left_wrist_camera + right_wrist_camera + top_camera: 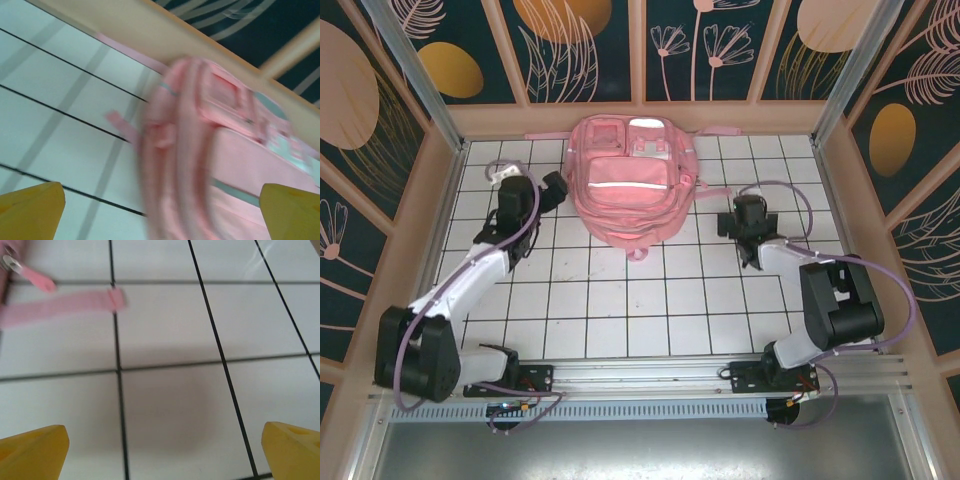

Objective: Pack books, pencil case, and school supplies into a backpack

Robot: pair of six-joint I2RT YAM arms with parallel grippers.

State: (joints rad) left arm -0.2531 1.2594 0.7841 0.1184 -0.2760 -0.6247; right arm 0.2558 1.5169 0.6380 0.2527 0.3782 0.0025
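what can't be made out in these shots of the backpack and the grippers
- Backpack contents: top view, its pink fabric covers them.
- Backpack zips and pockets: left wrist view, blur smears them.
- Pink strap: right wrist view, cut off by the left edge, so its far end is unseen.
- Left gripper and right gripper fingers: wrist views, the bottom edge cuts off all but the tips.

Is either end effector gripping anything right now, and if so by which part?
Nothing is held. The left end effector is open, facing the backpack from its side without gripping it; the right end effector is open above the table.
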